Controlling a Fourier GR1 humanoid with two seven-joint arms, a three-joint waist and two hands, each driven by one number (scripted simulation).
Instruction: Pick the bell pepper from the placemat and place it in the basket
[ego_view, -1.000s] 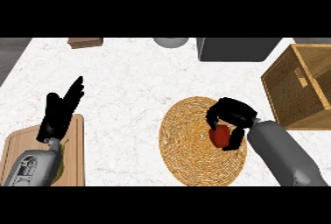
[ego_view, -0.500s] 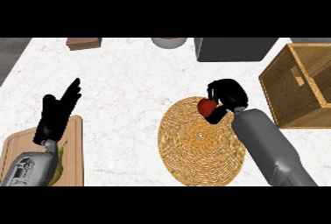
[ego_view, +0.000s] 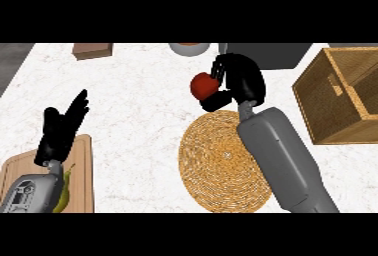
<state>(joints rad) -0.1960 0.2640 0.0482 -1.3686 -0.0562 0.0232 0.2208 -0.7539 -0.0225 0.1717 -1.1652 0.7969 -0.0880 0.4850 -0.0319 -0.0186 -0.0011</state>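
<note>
I see the right hand (ego_view: 240, 80) with its fingers (ego_view: 215, 102) curled round the red bell pepper (ego_view: 201, 85). It holds the pepper just past the far edge of the round woven placemat (ego_view: 220, 165), over the white surface (ego_view: 140, 95) and left of the basket (ego_view: 347, 100). The left hand (ego_view: 60, 131) rests at the left by a wooden board (ego_view: 83, 175), fingers straight, holding nothing.
</note>
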